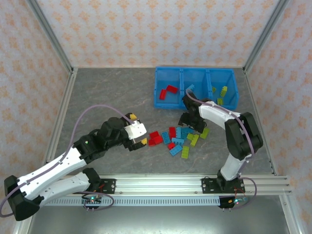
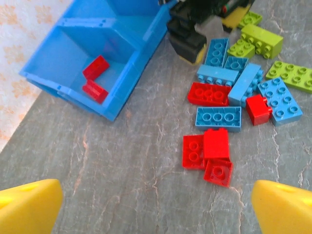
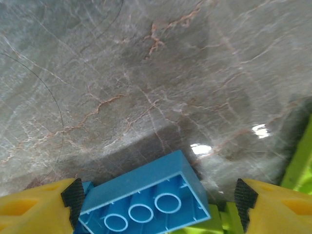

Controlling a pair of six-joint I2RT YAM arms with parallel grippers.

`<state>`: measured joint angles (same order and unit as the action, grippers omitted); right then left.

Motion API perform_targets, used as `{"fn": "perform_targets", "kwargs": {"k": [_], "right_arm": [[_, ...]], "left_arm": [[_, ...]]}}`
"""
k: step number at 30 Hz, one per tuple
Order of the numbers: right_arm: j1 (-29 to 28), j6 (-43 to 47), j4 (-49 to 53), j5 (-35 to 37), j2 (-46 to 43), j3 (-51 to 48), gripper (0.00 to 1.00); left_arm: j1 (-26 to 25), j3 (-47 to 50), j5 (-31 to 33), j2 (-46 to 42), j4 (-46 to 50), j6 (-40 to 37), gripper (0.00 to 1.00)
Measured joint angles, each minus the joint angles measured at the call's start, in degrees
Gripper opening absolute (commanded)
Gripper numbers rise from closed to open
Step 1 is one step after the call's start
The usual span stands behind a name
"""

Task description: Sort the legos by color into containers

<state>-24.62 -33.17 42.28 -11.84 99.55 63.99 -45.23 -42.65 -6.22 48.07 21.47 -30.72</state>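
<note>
Right wrist: right tool (image 3: 157,196) open astride an upturned blue lego (image 3: 141,195); probably light, rigid, slick, so pinch its flat side walls.

You've got one blue bin (image 1: 170,104) with three compartments (image 2: 114,51), and two red legos (image 2: 95,67) sitting in the end one. Outside it you can count five loose red legos (image 2: 208,94), six light blue legos (image 2: 218,118) and at least four yellow-green legos (image 2: 262,40).
</note>
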Motion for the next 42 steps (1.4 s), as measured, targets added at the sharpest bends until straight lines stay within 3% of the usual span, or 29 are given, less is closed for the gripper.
{"fn": "perform_targets", "kwargs": {"k": [7,15,32,42], "right_arm": [[-2.4,-1.0,-0.9,-1.5,1.6,0.6,0.78],[-2.5,-4.1,-2.9,-0.6,1.6,0.6,0.65],[-2.3,-7.1,-7.7,2.2,1.8,0.9,0.61],[-0.4,-7.1,-7.3,6.4,-6.4,1.5,0.64]], "left_arm": [[0.0,0.0,0.2,0.3,-1.2,-0.5,1.0],[0.0,0.0,0.2,0.9,-1.5,-0.5,1.0],[0.0,0.0,0.2,2.4,-1.6,-0.4,1.0],[0.0,0.0,0.3,2.4,-1.6,-0.4,1.0]]}}
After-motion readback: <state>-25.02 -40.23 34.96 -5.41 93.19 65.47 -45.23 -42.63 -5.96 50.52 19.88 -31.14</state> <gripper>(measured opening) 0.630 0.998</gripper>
